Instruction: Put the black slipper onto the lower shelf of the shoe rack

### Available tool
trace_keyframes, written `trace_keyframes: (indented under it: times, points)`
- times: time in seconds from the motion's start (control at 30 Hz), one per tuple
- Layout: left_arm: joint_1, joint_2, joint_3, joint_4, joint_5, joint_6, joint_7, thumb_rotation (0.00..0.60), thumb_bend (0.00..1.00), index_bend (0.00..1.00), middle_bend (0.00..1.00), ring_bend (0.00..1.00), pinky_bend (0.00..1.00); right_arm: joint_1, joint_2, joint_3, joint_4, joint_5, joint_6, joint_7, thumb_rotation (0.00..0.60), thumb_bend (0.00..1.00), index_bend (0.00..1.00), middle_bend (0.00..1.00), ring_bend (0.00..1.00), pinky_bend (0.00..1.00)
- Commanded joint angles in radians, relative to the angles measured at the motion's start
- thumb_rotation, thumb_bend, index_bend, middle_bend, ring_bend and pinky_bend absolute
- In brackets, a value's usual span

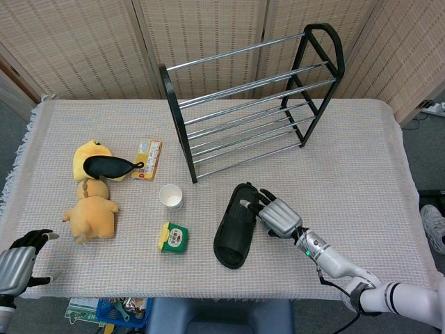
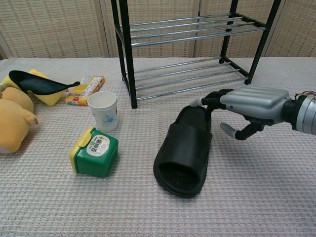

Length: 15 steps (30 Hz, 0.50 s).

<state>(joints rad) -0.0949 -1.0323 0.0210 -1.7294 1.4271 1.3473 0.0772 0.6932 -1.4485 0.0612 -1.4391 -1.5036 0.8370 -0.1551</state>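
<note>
Right hand (image 2: 249, 106): I see it spread, holding nothing; fingertips over the slipper's heel end
Left hand (image 1: 17, 263): I see it empty, fingers apart, at the table edge
Black slipper (image 2: 183, 151): flat on the cloth, near the shoe rack (image 2: 185, 47); not shelved

Light falls evenly and brightly from above in both my views, soft enough that nothing is washed out. Shadows are faint: a thin dark rim under the slipper (image 2: 183, 150) and a pale one beneath my right hand (image 2: 247, 106). The rack's (image 1: 247, 104) metal rods carry mild glints. Focus is sharp throughout; my head view bends slightly toward its edges.
</note>
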Motion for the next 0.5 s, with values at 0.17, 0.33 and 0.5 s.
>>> trace_keyframes:
  times: [0.17, 0.33, 0.5]
  points:
    - [0.001, 0.002, 0.001, -0.005, -0.003, 0.000, 0.005, 0.600, 0.15, 0.28, 0.22, 0.18, 0.26, 0.013, -0.027, -0.016, 0.033, -0.022, 0.008, 0.046, 0.600, 0.69, 0.00, 0.27, 0.00, 0.00]
    - [0.002, 0.000, 0.003, -0.006, -0.002, -0.002, 0.005, 0.600, 0.15, 0.28, 0.22, 0.18, 0.26, 0.024, -0.051, -0.023, 0.063, -0.011, -0.008, 0.045, 0.600, 0.70, 0.00, 0.28, 0.00, 0.00]
    - [0.005, 0.000, 0.007, -0.005, 0.001, 0.001, 0.004, 0.600, 0.15, 0.28, 0.22, 0.18, 0.26, 0.014, -0.061, -0.028, 0.073, 0.003, 0.008, 0.031, 0.600, 0.70, 0.00, 0.30, 0.00, 0.00]
